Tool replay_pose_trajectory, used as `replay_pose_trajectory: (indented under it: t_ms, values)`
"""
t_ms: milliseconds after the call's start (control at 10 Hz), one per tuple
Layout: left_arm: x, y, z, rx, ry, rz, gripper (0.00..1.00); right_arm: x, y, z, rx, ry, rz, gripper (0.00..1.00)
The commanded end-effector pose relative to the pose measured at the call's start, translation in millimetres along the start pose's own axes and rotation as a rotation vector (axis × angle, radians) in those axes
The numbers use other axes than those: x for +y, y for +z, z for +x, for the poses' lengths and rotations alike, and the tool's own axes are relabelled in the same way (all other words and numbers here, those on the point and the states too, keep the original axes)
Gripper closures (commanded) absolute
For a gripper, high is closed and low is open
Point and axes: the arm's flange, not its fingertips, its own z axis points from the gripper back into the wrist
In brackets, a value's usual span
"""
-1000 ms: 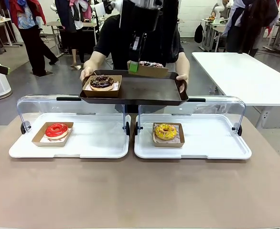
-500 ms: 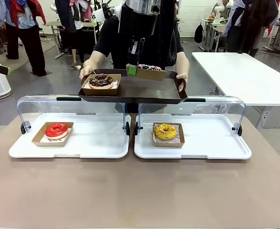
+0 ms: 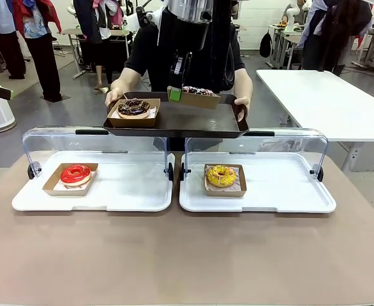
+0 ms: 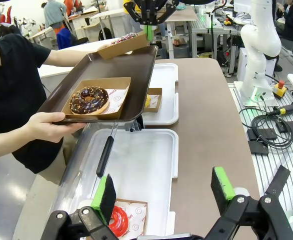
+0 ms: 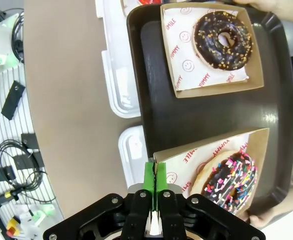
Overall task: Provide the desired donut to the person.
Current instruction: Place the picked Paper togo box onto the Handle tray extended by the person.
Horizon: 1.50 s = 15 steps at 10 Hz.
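Table (image 3: pixel 187 255): tray (image 3: pixel 193 122) raised slightly.

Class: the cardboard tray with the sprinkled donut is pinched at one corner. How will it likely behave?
The cardboard tray, thin, probably flexes under the right tool. The sprinkled donut sits off-corner, so it may tip; likely light.

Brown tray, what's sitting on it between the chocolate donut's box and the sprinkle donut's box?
Nothing: in the right wrist view a bare strip of the tray separates the chocolate donut's box from the sprinkle donut's box.

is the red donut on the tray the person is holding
No, the red donut sits in the left display case; the brown tray holds chocolate ones.
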Motion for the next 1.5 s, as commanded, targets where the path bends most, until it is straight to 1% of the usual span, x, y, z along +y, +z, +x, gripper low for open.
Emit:
replay_pose_trajectory:
  t_ms: [0, 200, 600, 1100, 1200, 1300, 1400]
  values:
    - [0.0, 1.2, 1.2, -0.017, -0.012, 0.006, 0.00, -12.3, -17.3, 2.8, 0.013, 0.037, -0.023, 0.98]
    - [0.0, 1.2, 1.2, -0.017, -0.012, 0.006, 0.00, -20.9, -32.1, -0.8, 0.038, 0.042, -0.020, 0.98]
    - [0.0, 1.2, 1.2, -0.017, -0.012, 0.006, 0.00, -35.8, -62.0, -10.4, 0.050, 0.031, 0.002, 0.98]
    - [0.0, 1.2, 1.2, -0.017, -0.012, 0.006, 0.00, -45.9, -82.4, -17.8, 0.071, 0.021, 0.004, 0.98]
    - [0.0, 1.2, 1.2, -0.017, -0.012, 0.006, 0.00, -46.6, -82.6, -17.8, 0.071, 0.015, 0.006, 0.52]
    - [0.0, 1.2, 1.2, -0.017, -0.012, 0.006, 0.00, -45.5, -80.8, -17.4, 0.065, 0.020, 0.002, 0.39]
    - [0.0, 1.2, 1.2, -0.017, -0.012, 0.006, 0.00, -44.2, -77.9, -17.1, 0.061, 0.024, -0.004, 0.00]
